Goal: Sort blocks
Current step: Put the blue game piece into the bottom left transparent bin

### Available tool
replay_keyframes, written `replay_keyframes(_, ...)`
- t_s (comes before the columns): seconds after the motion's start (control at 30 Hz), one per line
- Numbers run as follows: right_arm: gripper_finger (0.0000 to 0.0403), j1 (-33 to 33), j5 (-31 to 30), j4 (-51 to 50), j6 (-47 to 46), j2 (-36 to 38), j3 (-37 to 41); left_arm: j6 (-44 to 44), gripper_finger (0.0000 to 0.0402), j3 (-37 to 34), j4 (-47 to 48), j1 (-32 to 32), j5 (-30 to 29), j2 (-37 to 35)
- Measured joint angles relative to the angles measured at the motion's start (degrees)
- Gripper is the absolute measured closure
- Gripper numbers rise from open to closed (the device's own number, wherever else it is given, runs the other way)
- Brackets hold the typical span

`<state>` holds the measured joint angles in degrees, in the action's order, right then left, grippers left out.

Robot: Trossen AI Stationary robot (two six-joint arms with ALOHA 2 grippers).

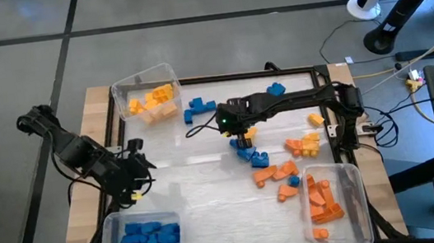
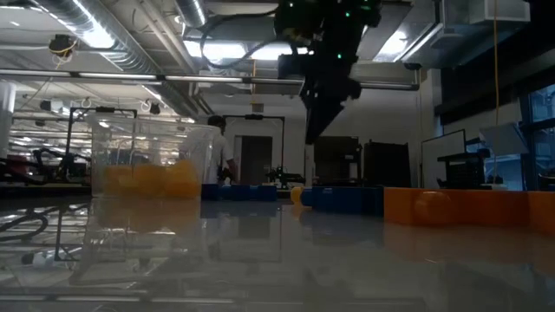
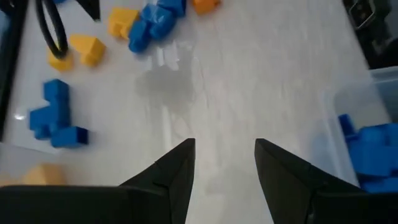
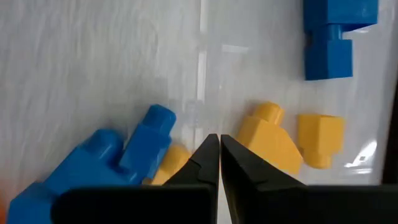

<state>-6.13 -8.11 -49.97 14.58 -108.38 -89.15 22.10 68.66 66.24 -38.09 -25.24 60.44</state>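
Loose blocks lie on the white table: blue ones [image 1: 198,107] at the far middle, a blue, orange and yellow scatter [image 1: 277,170] right of centre. My right gripper [image 1: 242,141] hangs shut above the table [image 2: 312,137]. Its tips [image 4: 219,138] point down between a blue block [image 4: 146,146] and two yellow blocks [image 4: 267,134]; it touches none of them. My left gripper [image 1: 141,166] stands open over bare table [image 3: 224,146] at the left, beside the blue bin, with nothing between its fingers.
A clear bin of yellow blocks [image 1: 148,97] stands at the far left. A bin of blue blocks [image 1: 145,242] is at the near left, a bin of orange blocks [image 1: 331,203] at the near right. A black frame [image 1: 244,75] borders the table. Bare table lies between the arms.
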Motion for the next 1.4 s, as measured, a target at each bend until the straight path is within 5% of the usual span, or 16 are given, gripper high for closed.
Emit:
replay_keyframes(0.3, 0.0375, 0.07, 5.57, 7.28, 0.15, 0.0, 3.72, -5.71, 0.0246, -1.77, 0.96, 0.0, -1.02, -0.04)
replay_keyframes(0.63, 0.0234, 0.13, 6.29, 6.58, -5.59, -2.72, 3.83, -4.06, 0.0246, -7.6, 0.58, 0.0, -0.98, -0.11)
replay_keyframes(0.8, 0.0195, 0.13, 6.83, 7.69, -5.61, -4.98, 3.77, -2.48, 0.0247, -9.54, 0.35, 0.0, -0.95, -0.17)
replay_keyframes(1.4, 0.0187, 0.11, 9.0, 7.86, -10.69, -9.75, 3.77, -1.5, 0.0247, -10.1, 0.2, 0.07, -0.91, -0.19)
